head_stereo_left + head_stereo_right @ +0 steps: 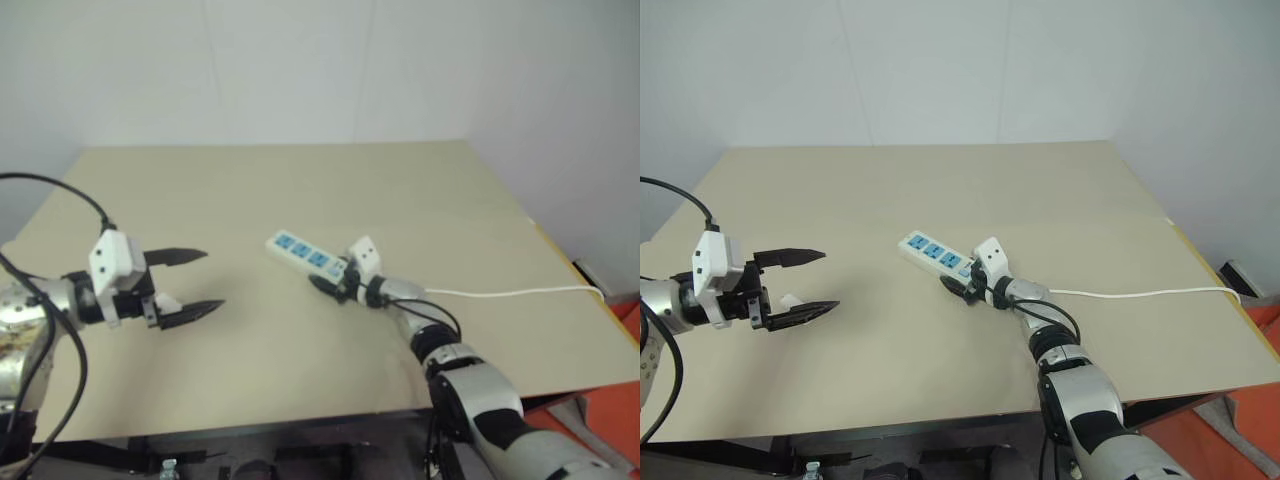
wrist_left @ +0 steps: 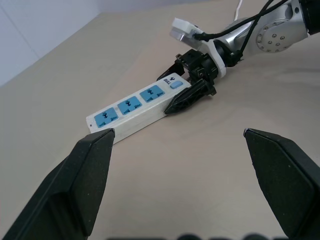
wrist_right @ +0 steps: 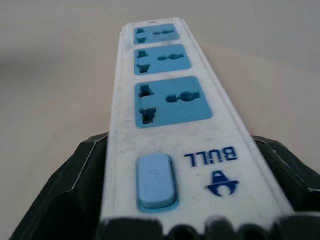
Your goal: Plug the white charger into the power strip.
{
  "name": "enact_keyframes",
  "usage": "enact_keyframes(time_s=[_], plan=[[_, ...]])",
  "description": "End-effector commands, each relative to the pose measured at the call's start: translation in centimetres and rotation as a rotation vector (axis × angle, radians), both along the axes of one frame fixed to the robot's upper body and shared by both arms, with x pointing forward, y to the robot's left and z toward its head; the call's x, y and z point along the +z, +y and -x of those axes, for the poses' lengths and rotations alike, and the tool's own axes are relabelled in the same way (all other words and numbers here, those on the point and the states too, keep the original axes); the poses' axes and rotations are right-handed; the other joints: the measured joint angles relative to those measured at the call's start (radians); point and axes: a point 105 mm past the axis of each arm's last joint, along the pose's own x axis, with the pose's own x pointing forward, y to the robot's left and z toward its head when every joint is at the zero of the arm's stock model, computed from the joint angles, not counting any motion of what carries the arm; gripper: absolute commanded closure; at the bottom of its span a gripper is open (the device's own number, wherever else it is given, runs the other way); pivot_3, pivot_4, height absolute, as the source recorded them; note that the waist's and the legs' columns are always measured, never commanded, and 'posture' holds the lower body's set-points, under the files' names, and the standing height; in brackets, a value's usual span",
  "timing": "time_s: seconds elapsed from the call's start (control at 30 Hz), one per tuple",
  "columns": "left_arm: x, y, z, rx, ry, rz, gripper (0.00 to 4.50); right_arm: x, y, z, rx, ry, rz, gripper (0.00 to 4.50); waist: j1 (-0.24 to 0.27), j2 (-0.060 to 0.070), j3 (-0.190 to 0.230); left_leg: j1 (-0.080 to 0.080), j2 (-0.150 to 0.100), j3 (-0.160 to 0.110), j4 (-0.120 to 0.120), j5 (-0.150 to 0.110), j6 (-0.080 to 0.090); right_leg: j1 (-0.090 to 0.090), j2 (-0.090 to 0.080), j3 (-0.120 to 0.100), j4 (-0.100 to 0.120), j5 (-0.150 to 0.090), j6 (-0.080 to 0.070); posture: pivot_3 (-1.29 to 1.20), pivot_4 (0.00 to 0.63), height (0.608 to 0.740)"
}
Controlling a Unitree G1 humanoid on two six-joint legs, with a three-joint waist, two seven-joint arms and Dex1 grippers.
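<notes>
Beige table (image 1: pixel 300 190) against plain white walls (image 1: pixel 300 70); perhaps orange floor (image 1: pixel 610 410) at right.

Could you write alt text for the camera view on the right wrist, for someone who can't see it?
A long white plastic power strip runs away from the camera between the right claw's two black fingers, which sit on either side of its near end. It shows three blue sockets in a row, a blue switch button and blue "BULL" lettering, on a beige table.

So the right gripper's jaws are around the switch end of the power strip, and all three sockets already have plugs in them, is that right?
Not quite. The right gripper does have its jaws around the switch end of the power strip, but all three blue sockets are empty, with nothing plugged in. The right wrist view shows this plainly.
</notes>
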Motion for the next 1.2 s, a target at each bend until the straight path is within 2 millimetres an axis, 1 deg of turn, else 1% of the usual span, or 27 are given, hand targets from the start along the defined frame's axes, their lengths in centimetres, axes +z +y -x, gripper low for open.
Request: enact_keyframes(time_s=[0.03, 0.17, 0.23, 0.3, 0.37, 0.47, 0.53, 0.63, 0.73, 0.8, 1.0, 1.13, 1.2], plan=[[1.1, 0.6, 0.3, 0.016, -0.054, -0.018, 0.00, -0.9, 0.2, 0.5, 0.020, 0.044, -0.011, 1.05, -0.003, 0.000, 0.000, 0.000, 0.000, 0.000, 0.000, 0.000, 0.000, 0.000, 0.000, 0.000, 0.000, 0.000, 0.000, 0.00, 0.150, 0.740], [1.1, 0.6, 0.3, 0.017, -0.053, -0.017, 0.00, -0.4, 0.0, 0.6, 0.024, -0.015, -0.009, 1.05, -0.003, 0.000, 0.000, 0.000, 0.000, 0.000, -0.001, 0.000, 0.000, 0.000, 0.000, 0.000, -0.001, 0.000, 0.000, 0.00, 0.150, 0.740], [1.1, 0.5, 0.3, 0.014, -0.053, -0.016, 0.00, 0.7, -0.1, 0.7, 0.041, -0.081, -0.022, 1.05, -0.002, 0.000, 0.000, 0.000, 0.000, 0.000, -0.001, 0.000, 0.000, 0.000, 0.000, 0.000, -0.001, 0.000, 0.000, 0.00, 0.150, 0.740], [1.1, 0.5, 0.2, 0.008, -0.055, -0.017, 0.00, 2.2, -0.3, 1.3, 0.086, -0.164, -0.044, 1.05, -0.001, 0.000, 0.000, -0.001, 0.000, 0.000, -0.002, 0.000, 0.000, 0.000, 0.000, 0.000, -0.001, 0.000, 0.000, 0.00, 0.150, 0.740], [1.3, 0.6, 0.0, -0.004, -0.057, -0.028, 0.00, 3.8, -0.4, 2.7, 0.163, -0.248, -0.056, 1.05, 0.002, 0.000, 0.000, -0.002, 0.000, -0.001, -0.002, 0.000, 0.000, -0.001, 0.000, -0.001, -0.001, 0.000, 0.000, 0.00, 0.150, 0.740], [1.8, 0.6, -0.5, -0.036, -0.061, -0.062, 0.00, 4.6, -0.4, 5.2, 0.289, -0.296, -0.042, 1.05, 0.011, 0.001, 0.000, -0.006, 0.000, -0.001, -0.002, 0.000, 0.000, -0.005, 0.000, -0.002, -0.001, 0.000, 0.000, 0.00, 0.150, 0.740], [2.2, 0.8, -1.0, -0.067, -0.069, -0.098, 0.00, 4.4, -0.3, 7.0, 0.400, -0.291, -0.010, 1.05, 0.017, 0.001, 0.001, -0.007, 0.000, -0.001, -0.002, 0.000, 0.000, -0.006, 0.000, -0.001, -0.001, 0.000, 0.000, 0.00, 0.150, 0.740], [3.0, 0.7, -1.8, -0.135, -0.082, -0.164, 0.00, 3.3, -0.1, 9.4, 0.552, -0.258, 0.052, 1.05, 0.020, 0.001, 0.001, -0.006, 0.000, 0.000, -0.002, 0.000, 0.000, -0.005, 0.001, -0.001, -0.001, 0.000, 0.000, 0.00, 0.150, 0.740], [3.9, 0.6, -2.4, -0.208, -0.090, -0.234, 0.00, 2.0, -0.1, 10.9, 0.666, -0.194, 0.105, 1.05, 0.023, 0.001, 0.001, -0.005, -0.001, 0.000, -0.001, 0.000, 0.000, -0.004, 0.001, -0.001, 0.000, 0.000, 0.000, 0.00, 0.150, 0.740], [4.3, 0.6, -2.8, -0.251, -0.091, -0.280, 0.00, 1.3, 0.0, 11.1, 0.703, -0.169, 0.127, 1.05, 0.021, 0.001, 0.001, -0.005, -0.001, 0.000, 0.000, 0.000, 0.000, -0.004, 0.001, -0.001, -0.001, 0.000, 0.000, 0.00, 0.150, 0.740], [5.7, 0.5, -3.6, -0.329, -0.091, -0.460, 0.00, -0.7, 0.5, 10.4, 0.707, -0.089, 0.134, 1.05, 0.021, -0.001, 0.001, -0.006, -0.001, 0.000, 0.000, 0.000, 0.000, -0.005, 0.002, -0.001, -0.001, 0.000, 0.000, 0.00, 0.150, 0.740], [6.1, 1.0, -3.7, -0.349, -0.069, -0.571, 0.00, -1.0, 0.7, 10.2, 0.716, -0.069, 0.130, 1.05, 0.021, -0.001, 0.001, -0.006, -0.001, 0.000, 0.001, 0.000, 0.000, -0.005, 0.002, 0.000, -0.001, 0.000, 0.001, 0.00, 0.150, 0.740], [5.9, 1.5, -3.9, -0.353, -0.051, -0.670, 0.00, -1.3, 0.7, 10.1, 0.718, -0.061, 0.131, 1.05, 0.021, -0.001, 0.001, -0.006, -0.001, 0.000, 0.001, 0.000, 0.000, -0.005, 0.002, 0.000, -0.001, 0.000, 0.001, 0.00, 0.150, 0.740]])
